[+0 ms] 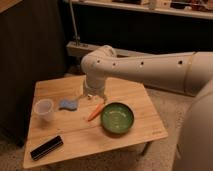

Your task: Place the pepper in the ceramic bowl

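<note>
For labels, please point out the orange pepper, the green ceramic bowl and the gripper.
orange pepper [95, 113]: camera view, middle.
green ceramic bowl [118, 120]: camera view, inner floor.
gripper [94, 95]: camera view, lower end, beside the pepper.

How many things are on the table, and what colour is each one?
Orange: 1, the pepper
Green: 1, the ceramic bowl
Blue: 1, the sponge
Black: 1, the bar
Clear: 1, the cup
White: 1, the small box
Total: 6
The gripper hangs over the table, by the pepper's far end.
</note>
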Available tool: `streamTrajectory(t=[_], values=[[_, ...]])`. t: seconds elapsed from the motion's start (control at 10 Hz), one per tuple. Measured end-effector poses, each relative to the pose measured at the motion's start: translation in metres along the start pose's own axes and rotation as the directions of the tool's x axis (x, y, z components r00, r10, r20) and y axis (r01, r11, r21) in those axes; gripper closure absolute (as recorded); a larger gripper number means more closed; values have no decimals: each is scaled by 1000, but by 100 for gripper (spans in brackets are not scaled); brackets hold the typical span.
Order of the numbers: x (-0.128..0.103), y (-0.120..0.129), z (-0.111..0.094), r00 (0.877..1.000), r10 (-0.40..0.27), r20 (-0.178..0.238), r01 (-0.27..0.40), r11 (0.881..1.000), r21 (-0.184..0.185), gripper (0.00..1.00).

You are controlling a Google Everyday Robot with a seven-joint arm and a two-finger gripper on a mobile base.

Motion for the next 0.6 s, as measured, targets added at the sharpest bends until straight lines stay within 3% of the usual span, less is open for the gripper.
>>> streamTrajectory(t=[0.3,0.6], values=[[-22,-11,38,1000,12,-1,-12,1000,5,20],[-36,-8,51,999,35,32,-33,999,-41,20]])
